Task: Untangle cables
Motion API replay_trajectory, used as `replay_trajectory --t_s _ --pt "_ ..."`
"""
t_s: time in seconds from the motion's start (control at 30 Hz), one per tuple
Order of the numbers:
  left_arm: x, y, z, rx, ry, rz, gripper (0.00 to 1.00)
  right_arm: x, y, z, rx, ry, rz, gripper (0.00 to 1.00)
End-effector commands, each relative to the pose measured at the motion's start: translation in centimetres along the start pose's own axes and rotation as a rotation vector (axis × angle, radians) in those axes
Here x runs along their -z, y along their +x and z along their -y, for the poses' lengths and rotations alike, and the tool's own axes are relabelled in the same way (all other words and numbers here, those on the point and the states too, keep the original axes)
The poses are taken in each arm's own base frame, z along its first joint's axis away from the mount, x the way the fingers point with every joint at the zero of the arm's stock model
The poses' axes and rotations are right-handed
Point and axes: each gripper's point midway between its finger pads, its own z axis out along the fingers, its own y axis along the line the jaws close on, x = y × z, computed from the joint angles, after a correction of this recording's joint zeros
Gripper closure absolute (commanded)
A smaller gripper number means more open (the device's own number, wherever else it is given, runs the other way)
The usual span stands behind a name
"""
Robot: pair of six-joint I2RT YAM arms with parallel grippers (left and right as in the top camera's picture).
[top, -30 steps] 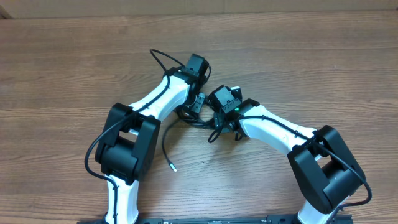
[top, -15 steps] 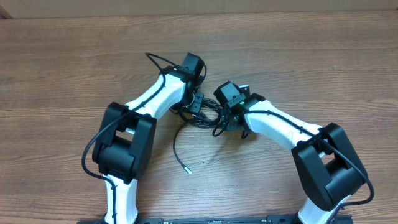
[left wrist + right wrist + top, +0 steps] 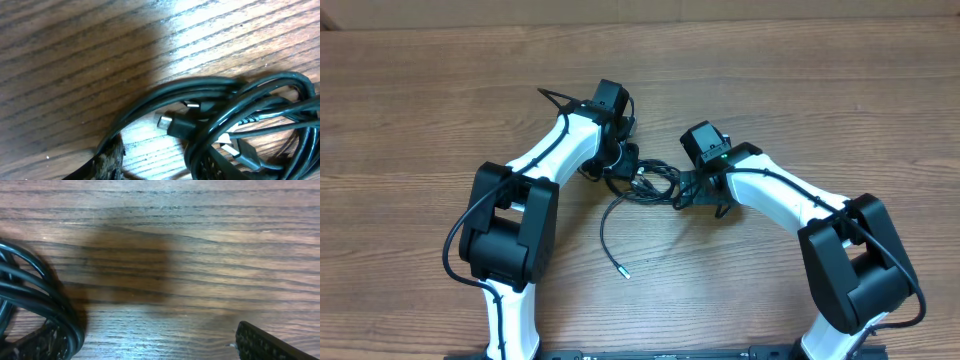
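The black cables (image 3: 655, 183) lie in a tangle on the wooden table between my two grippers. One loose strand curves down to a silvery plug tip (image 3: 623, 270). My left gripper (image 3: 628, 160) sits at the tangle's left end. In the left wrist view its fingers (image 3: 157, 165) are apart, with bare wood between them and cable loops (image 3: 240, 95) lying over the right finger; a plug (image 3: 165, 121) lies just ahead. My right gripper (image 3: 695, 190) is at the tangle's right end. Its fingers (image 3: 155, 345) are wide open, with cable strands (image 3: 30, 290) lying against the left finger.
The wooden table (image 3: 820, 90) stretches around both arms. Thick black wires run along the white arm links. The arm bases stand at the front edge.
My left gripper has barely moved, and my right gripper has moved right. The tangle is still bunched between them. The loose plug end has shifted right.
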Motion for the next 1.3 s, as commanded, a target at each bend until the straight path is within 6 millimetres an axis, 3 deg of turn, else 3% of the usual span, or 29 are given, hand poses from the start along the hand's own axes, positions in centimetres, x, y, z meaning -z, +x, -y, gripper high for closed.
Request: replay_trajectory --t_s 0.0,0.13,0.37,0.6,0.73,1.03,1.27 --pt "0.5 0.6 -11.1 0.15 -0.391 0.0 0.51 -1.6 3.7 10.4 0.064 0.442 -0.132 0.0" --pt "0.3 0.3 -10.0 0.118 -0.328 -0.004 0.43 -1.5 3.0 8.3 0.026 0.308 -0.151 0.0" --pt "2.2 0.0 -9.0 0.101 -0.289 -0.004 0.45 1.6 -0.4 4.8 0.048 0.118 -0.154 0.0" --pt "4.4 -0.4 -6.1 0.098 -0.14 0.036 0.44 4.1 1.0 -1.2 0.061 -0.272 -0.288 0.0" --pt "4.2 -0.3 -4.3 0.064 -0.036 0.025 0.39 5.5 1.6 -4.3 0.032 -0.483 -0.338 0.0" --pt "0.9 -0.2 -4.5 0.046 -0.02 -0.002 0.4 4.1 -1.5 -5.3 -0.082 -0.318 -0.168 0.04" --pt "-1.1 -0.2 -4.8 0.044 -0.018 -0.021 0.4 3.9 -3.7 -6.6 -0.007 -0.172 0.029 0.04"
